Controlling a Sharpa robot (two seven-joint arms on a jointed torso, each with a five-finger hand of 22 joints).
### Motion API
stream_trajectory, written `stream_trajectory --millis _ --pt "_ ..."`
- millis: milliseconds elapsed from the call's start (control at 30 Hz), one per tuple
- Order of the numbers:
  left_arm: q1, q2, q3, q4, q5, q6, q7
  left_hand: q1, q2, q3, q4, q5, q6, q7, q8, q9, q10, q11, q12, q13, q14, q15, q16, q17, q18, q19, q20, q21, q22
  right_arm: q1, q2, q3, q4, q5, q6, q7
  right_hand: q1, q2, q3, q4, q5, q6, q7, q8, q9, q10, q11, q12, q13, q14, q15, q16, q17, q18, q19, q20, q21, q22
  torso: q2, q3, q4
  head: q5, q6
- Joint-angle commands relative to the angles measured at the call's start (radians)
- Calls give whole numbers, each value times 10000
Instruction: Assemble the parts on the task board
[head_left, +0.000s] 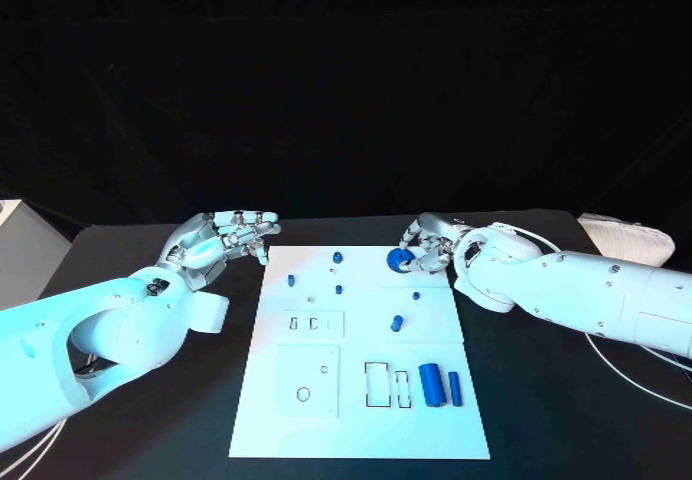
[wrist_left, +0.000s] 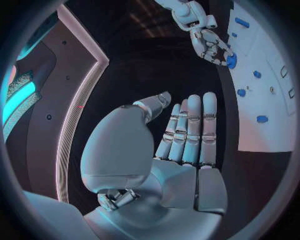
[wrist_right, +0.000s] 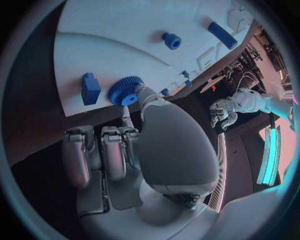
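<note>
Blue toothed gear (head_left: 397, 259), round, with a centre hole, pinched between thumb and fingers (wrist_right: 145, 95) of the right hand (head_left: 430, 247), just over the task board (head_left: 361, 425) near its far right corner. Could slip out of so light a pinch on the rim and drop flat onto the board, or roll toward the far edge of the worktop (head_left: 548, 420). Could also jam or tilt if brought down off-centre over its peg, since the hole looks small; which peg is meant cannot be told. Beside the gear, a small blue block (wrist_right: 90, 88) standing on the board, close enough to get knocked by the fingers. Further along, blue pegs (head_left: 338, 257) toward the far edge and two blue cylinders (head_left: 433, 383) near the near right corner. Left hand (head_left: 228, 239) off the board's far left corner, fingers apart, holding nothing.
</note>
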Motion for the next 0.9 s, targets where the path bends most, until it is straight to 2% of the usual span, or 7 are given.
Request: stream_trajectory --millis 33,300,367,400,700,833,900 --pt "11 8 9 14 -44 146 47 10 36 69 -12 -28 -42 5 9 9 -32 26 -28 -10 7 -36 15 -14 155 -48 -8 46 9 -15 38 -1 -54 -213 64 -83 60 41 -10 -14 37 60 -16 53 11 1038 19 47 2631 1035 23 30 2515 -142 922 45 -40 2359 4 -8 11 -16 -5" --pt "11 4 9 9 -44 145 42 10 36 69 -12 -28 -42 5 9 9 -32 26 -28 -10 7 -36 15 -14 155 -48 -8 46 9 -49 90 -4 -62 -407 180 -145 302 185 232 -61 39 221 -67 143 21 1038 -28 47 2631 1036 -17 32 2522 -150 935 15 -13 2392 4 -4 16 -10 -39" --pt "11 2 9 7 -44 143 39 10 36 69 -12 -28 -42 5 9 9 -32 26 -28 -10 7 -36 15 -14 155 -48 -8 46 9 -60 100 -5 -61 -472 237 -182 363 206 351 -71 92 272 -81 158 13 1038 -44 47 2631 1038 -31 34 2531 -153 940 2 -4 2402 2 -2 12 -7 -47" --pt "11 0 9 6 -44 142 38 10 36 69 -12 -28 -42 5 9 9 -32 26 -28 -10 7 -36 15 -14 155 -48 -8 46 9 -65 107 -6 -67 -501 273 -201 424 216 477 -85 285 301 -91 159 0 1038 -55 47 2631 1038 -45 34 2531 -155 944 -11 3 2411 3 2 8 -4 -47" --pt "11 -4 9 6 -44 141 24 8 35 73 -13 -28 -55 13 5 10 -43 33 -36 -13 5 -30 20 -21 153 -56 -7 59 15 -81 180 -21 -119 -689 588 -376 322 119 669 -10 470 327 -85 133 -45 1038 -53 47 2631 1037 -46 33 2526 -152 937 -20 -6 2402 3 -2 15 3 -37" --pt "11 -5 9 4 -44 144 18 8 35 73 -13 -28 -55 13 5 10 -43 33 -36 -13 5 -30 20 -21 153 -56 -7 59 15 -82 174 -25 -69 -787 394 -379 312 121 770 5 533 388 -103 152 -50 1038 -67 47 2631 1037 -53 33 2526 -154 941 -23 1 2410 0 -3 16 6 -54" --pt "11 -3 9 1 -44 146 16 8 35 73 -13 -28 -55 13 5 10 -43 33 -36 -13 5 -30 20 -21 153 -56 -7 59 15 -82 160 -26 -14 -862 190 -368 313 102 941 3 709 466 -125 172 -63 1038 -89 47 2631 1039 -71 35 2535 -158 948 -37 13 2425 1 0 10 25 -45"
